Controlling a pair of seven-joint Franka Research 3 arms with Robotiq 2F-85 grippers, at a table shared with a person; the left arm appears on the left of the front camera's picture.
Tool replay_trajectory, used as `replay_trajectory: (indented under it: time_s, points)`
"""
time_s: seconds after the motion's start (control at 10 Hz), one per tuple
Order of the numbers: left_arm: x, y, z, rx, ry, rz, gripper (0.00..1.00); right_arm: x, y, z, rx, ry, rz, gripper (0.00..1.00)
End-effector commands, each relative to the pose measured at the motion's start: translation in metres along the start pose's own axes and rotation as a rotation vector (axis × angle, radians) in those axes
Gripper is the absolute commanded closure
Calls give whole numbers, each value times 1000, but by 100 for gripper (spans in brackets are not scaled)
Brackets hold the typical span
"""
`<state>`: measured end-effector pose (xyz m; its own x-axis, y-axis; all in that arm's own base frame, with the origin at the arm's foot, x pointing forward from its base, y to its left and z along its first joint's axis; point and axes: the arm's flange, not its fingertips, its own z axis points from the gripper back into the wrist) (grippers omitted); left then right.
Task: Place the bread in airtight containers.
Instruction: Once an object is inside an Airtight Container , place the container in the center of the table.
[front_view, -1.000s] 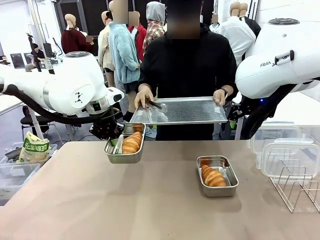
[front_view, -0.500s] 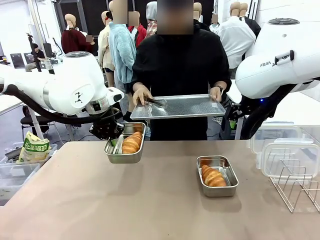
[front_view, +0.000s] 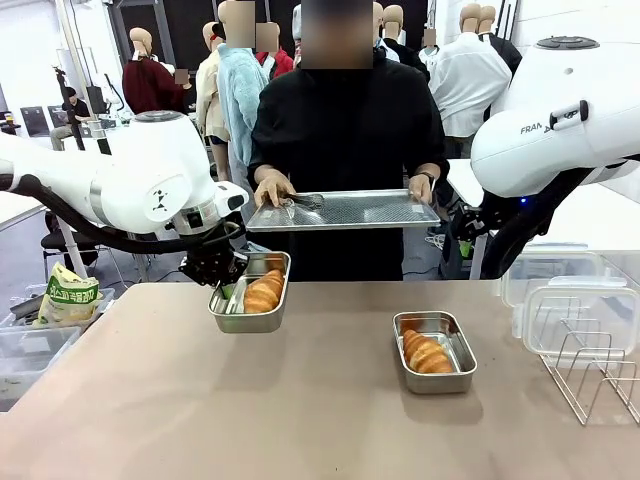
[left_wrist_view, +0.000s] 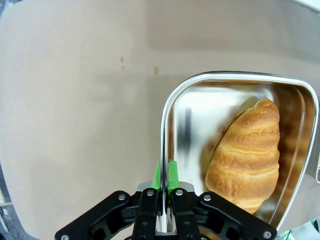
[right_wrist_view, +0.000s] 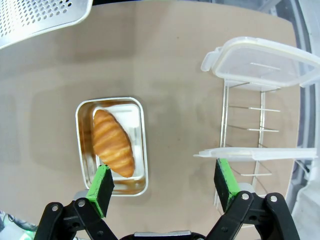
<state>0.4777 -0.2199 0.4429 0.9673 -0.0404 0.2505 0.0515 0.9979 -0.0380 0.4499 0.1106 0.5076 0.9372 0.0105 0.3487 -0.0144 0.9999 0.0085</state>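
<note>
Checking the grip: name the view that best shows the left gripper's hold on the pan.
Left wrist view: the left gripper pinches the pan's rim, close up. The front view shows it small, at the pan's far left corner.

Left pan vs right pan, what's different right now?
Left pan is pinched at its rim by the shut left gripper; right pan is untouched, with the open right gripper above it. Left pan looks raised off the table at the far edge; right pan sits flat, right of centre. Both are steel, lidless, one croissant each.
</note>
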Motion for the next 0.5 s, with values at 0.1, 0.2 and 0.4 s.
replay_trajectory:
  time_s: [0.1, 0.2, 0.4]
  points:
    - [5, 3, -25, -5, 28, 74, 100, -1, 0, 1, 0, 0, 4, 0]
    - [5, 4, -35, -20, 67, 73, 100, -1, 0, 1, 0, 0, 4, 0]
    - [-4, 3, -60, -58, 119, 96, 100, -1, 0, 1, 0, 0, 4, 0]
